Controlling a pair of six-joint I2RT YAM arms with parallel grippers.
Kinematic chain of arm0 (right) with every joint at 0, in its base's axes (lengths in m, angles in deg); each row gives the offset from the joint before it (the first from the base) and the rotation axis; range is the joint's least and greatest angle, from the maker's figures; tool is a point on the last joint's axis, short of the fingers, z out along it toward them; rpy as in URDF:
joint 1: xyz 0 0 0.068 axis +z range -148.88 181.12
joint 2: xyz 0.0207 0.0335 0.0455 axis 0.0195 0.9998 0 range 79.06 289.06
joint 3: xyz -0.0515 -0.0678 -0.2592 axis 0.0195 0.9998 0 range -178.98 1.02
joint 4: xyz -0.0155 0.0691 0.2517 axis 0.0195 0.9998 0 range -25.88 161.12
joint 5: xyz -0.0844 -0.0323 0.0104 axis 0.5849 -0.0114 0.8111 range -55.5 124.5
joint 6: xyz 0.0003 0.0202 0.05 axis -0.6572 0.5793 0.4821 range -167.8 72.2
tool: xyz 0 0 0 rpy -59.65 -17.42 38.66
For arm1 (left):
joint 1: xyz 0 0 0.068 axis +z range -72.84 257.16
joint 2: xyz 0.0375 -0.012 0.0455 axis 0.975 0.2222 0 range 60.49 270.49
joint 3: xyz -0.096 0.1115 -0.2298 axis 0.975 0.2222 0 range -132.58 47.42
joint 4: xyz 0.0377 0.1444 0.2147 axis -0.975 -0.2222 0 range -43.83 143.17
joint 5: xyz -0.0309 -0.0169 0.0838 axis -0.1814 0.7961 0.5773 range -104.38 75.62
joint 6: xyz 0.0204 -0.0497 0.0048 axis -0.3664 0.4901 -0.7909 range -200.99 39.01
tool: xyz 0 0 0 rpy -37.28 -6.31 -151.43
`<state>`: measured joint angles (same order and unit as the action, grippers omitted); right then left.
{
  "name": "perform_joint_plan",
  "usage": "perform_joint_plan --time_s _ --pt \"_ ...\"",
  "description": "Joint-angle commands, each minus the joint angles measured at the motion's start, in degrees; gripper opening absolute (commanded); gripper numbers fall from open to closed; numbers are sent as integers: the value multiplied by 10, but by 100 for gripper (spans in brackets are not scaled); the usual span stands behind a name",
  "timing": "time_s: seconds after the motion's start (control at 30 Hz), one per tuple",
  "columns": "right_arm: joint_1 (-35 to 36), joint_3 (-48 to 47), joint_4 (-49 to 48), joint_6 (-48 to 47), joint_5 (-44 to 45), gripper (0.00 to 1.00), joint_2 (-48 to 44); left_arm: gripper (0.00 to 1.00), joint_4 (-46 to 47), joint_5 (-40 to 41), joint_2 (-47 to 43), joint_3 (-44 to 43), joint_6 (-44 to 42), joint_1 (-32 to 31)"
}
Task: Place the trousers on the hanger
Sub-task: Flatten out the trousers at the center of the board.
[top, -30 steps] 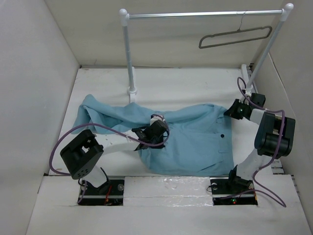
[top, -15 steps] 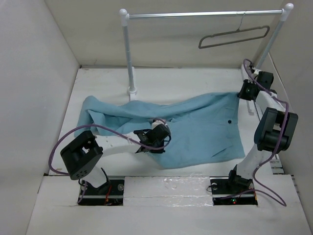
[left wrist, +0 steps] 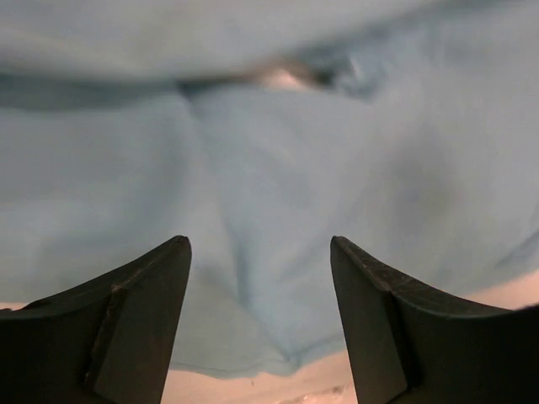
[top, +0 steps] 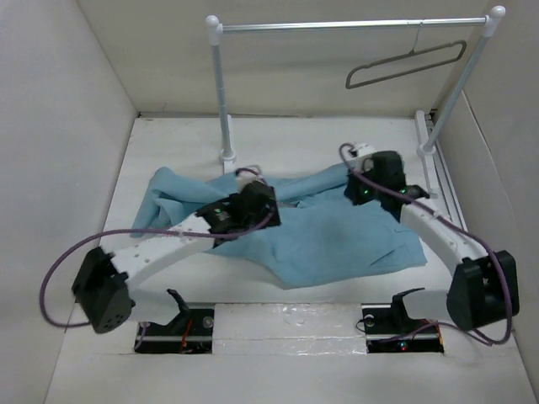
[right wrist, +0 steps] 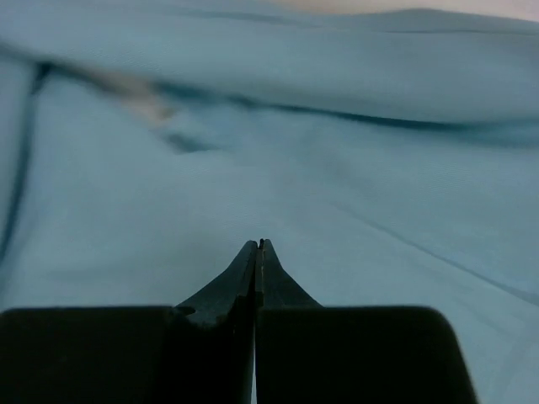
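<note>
The sky-blue trousers lie crumpled across the table, and the cloth fills both wrist views. My left gripper hovers over their middle. In the left wrist view it stands open with nothing between its fingers, the cloth's edge below. My right gripper sits over the right part of the trousers. In the right wrist view it is shut, with no cloth showing between the fingers. The grey wire hanger hangs from the rack's bar at the far right, away from both grippers.
A rack with white posts and a silver bar stands at the back of the table. White walls close in the left, right and far sides. Purple cables loop off both arms.
My left gripper moved toward the back over the trousers and opened. My right arm swung from the far right corner leftward over the cloth, opened briefly and shut. The trousers stayed about where they were.
</note>
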<state>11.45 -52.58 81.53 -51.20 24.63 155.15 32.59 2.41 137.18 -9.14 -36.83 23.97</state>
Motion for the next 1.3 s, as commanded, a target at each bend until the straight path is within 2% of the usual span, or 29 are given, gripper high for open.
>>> perform_joint_plan --time_s 0.0,0.03,0.07,0.1,0.13,0.17,0.2,0.27,0.43,0.47,0.6,0.73,0.77,0.87,0.9,0.93,0.97,1.03,1.13,1.17,1.23,1.27 --pt "149 41 -16 -6 -50 0 -51 63 -50 72 -132 43 32 162" --pt "183 48 -8 -3 -43 0 -63 63 -40 62 -158 76 33 208" --pt "214 51 2 -5 -39 7 -66 67 -32 32 -187 93 36 255" --pt "267 53 7 -5 -37 28 -67 69 -22 10 -239 109 34 354" --pt "291 54 16 -6 -27 38 -65 72 0 -17 -261 136 30 405" --pt "311 58 17 -7 -29 45 -58 79 4 -45 -277 144 32 443" --pt "329 63 11 -9 -35 55 -52 84 -9 -17 -271 135 43 452" --pt "376 65 3 -6 -52 60 -27 88 -27 6 -255 116 51 463" --pt "491 27 -1 -18 -40 64 24 83 -19 33 -235 95 60 551" --pt "522 13 5 -20 -30 65 48 83 -18 74 -224 87 53 551" --pt "534 3 9 -17 -4 66 79 83 -5 90 -184 76 37 551" --pt "534 10 13 -13 25 66 71 79 16 46 -137 68 19 551" --pt "534 14 12 -10 30 66 69 71 23 33 -128 70 13 551" --pt "534 34 16 -4 50 64 66 33 22 28 -100 74 13 551" --pt "528 40 16 -1 63 64 66 26 4 32 -98 73 12 551" --pt "528 56 9 2 68 64 65 10 -4 39 -100 72 9 551" --pt "523 65 4 3 68 64 64 0 -12 46 -108 73 5 551" --pt "509 78 -17 3 53 64 70 0 -45 79 -124 74 7 551" --pt "508 90 -24 -6 36 54 90 0 -111 149 -165 56 28 551" --pt "508 95 -23 -8 31 40 91 0 -126 168 -190 50 35 551" --pt "508 106 -22 -17 7 28 76 0 -174 228 -221 30 49 551" --pt "515 119 -19 -20 1 18 68 0 -191 242 -252 24 56 551"
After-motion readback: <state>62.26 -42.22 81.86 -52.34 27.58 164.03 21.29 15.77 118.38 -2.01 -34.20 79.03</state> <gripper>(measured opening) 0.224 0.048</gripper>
